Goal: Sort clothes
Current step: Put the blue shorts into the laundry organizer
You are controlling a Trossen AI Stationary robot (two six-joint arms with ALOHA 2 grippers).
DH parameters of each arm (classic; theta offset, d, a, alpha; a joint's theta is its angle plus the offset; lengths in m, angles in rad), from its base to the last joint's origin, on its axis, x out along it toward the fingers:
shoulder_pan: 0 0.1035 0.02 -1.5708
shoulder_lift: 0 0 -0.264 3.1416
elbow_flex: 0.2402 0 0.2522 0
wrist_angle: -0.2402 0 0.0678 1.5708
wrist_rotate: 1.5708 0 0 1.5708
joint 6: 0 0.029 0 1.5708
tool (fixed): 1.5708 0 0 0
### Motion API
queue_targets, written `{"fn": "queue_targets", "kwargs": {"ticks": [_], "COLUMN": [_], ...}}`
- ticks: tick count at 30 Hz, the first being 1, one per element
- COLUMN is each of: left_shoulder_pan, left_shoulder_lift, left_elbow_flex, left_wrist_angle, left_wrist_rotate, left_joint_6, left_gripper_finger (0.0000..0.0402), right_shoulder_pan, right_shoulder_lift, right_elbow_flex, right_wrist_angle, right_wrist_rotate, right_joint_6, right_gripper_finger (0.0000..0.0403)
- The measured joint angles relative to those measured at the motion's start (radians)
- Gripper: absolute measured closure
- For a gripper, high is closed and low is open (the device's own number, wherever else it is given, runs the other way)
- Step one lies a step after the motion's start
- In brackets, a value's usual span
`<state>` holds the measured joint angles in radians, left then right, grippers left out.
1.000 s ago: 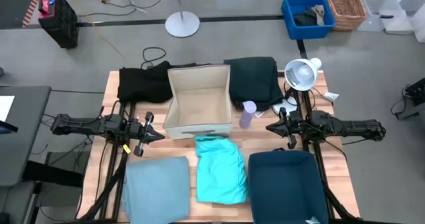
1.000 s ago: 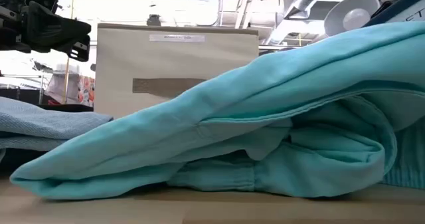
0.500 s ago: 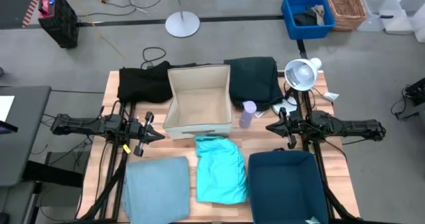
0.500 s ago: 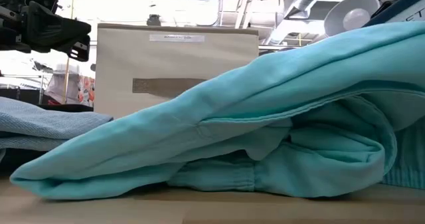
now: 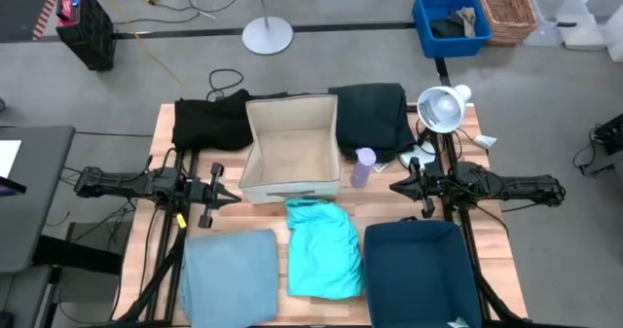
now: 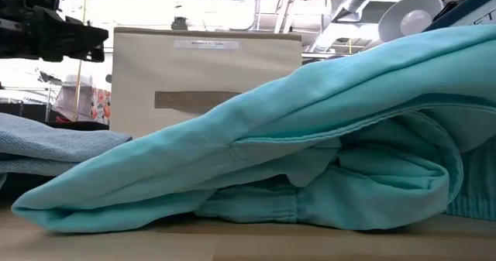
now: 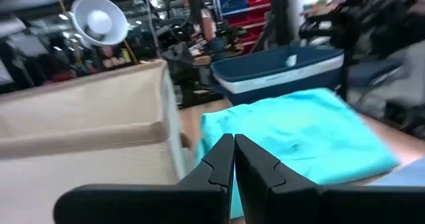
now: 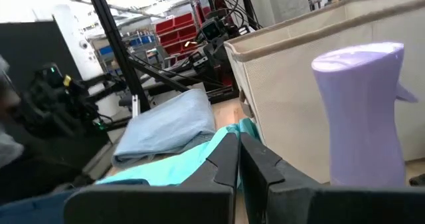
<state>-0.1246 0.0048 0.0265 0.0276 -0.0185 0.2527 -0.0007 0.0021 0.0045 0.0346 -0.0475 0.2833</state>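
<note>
Overhead, the left gripper (image 5: 222,198) hovered with its fingers pressed together on nothing, the beige box (image 5: 292,145) just beside its tip. The pale blue-grey garment (image 5: 230,273) lay right below it, the turquoise garment (image 5: 322,247) a little ahead, the black garment (image 5: 208,121) off toward the table's far edge. The right gripper (image 5: 399,187) was likewise closed and empty, near a lavender bottle (image 5: 362,166), with the dark green garment (image 5: 373,115) beyond it and the navy bin (image 5: 421,273) beside it.
</note>
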Motion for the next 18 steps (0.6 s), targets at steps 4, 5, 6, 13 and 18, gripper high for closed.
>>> {"fn": "queue_targets", "kwargs": {"ticks": [4, 5, 6, 13, 18], "left_shoulder_pan": [0.0, 0.0, 0.0, 0.001, 0.001], "left_shoulder_lift": [0.0, 0.0, 0.0, 0.012, 0.011], "left_elbow_flex": [0.0, 0.0, 0.0, 0.0, 0.0], "left_wrist_angle": [0.043, 0.047, 0.048, 0.311, 0.482], "left_wrist_rotate": [-0.009, -0.003, -0.002, -0.078, -0.223], "left_joint_6": [-0.016, -0.054, -0.088, -0.397, -0.771], "left_gripper_finger": [0.0391, 0.0391, 0.0391, 0.0391, 0.0391], "right_shoulder_pan": [-0.003, -0.003, -0.003, 0.003, 0.033], "right_shoulder_lift": [0.0, 0.0, 0.0, 0.01, 0.101], "right_elbow_flex": [0.0, 0.0, 0.001, 0.068, 0.171], "right_wrist_angle": [0.142, 0.199, 0.261, 0.591, 0.561], "right_wrist_rotate": [0.01, 0.018, 0.02, 0.023, 0.024], "right_joint_6": [0.004, 0.005, 0.005, 0.051, 0.142], "right_gripper_finger": [0.037, 0.037, 0.037, 0.037, 0.037]}}
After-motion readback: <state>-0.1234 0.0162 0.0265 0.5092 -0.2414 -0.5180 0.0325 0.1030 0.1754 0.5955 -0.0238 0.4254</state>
